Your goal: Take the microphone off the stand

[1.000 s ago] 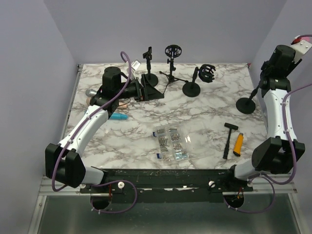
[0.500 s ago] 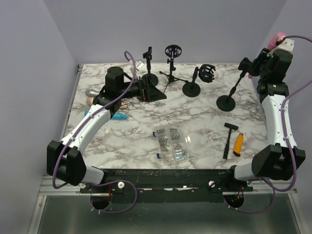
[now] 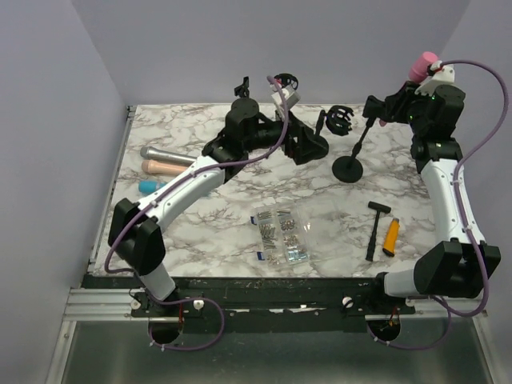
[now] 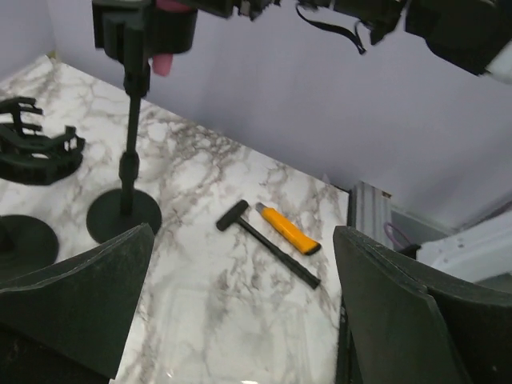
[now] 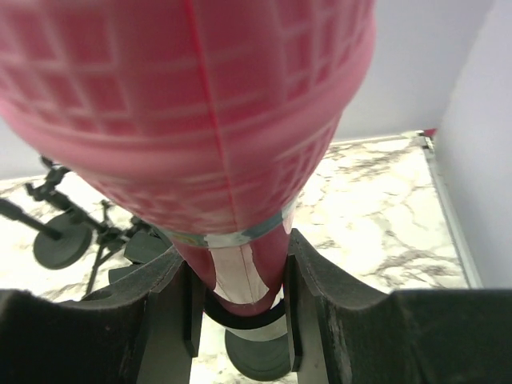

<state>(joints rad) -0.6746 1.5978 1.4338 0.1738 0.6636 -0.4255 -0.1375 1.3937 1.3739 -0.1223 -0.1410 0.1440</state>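
Observation:
A pink microphone (image 3: pixel 422 62) sits in the clip of a black stand (image 3: pixel 362 136) with a round base (image 3: pixel 350 168) at the back right. My right gripper (image 3: pixel 412 100) is shut on the microphone's handle (image 5: pixel 248 264) just above the clip ring (image 5: pixel 244 314); the pink head (image 5: pixel 200 104) fills the right wrist view. My left gripper (image 3: pixel 310 146) is open and empty, left of the stand and facing it. In the left wrist view the stand's pole (image 4: pixel 132 120) and base (image 4: pixel 124 216) are at the left, beyond the open fingers (image 4: pixel 72 296).
A hammer (image 3: pixel 374 228) and an orange knife (image 3: pixel 392 236) lie at the front right. A clear box of screws (image 3: pixel 282 236) lies in the middle. Other microphones (image 3: pixel 168 152) lie at the left. Other black stands (image 3: pixel 243 96) and a shock mount (image 3: pixel 342 120) stand at the back.
My right gripper has carried the microphone, with its stand, leftward. My left arm has swung from the back left to the middle, towards the stand.

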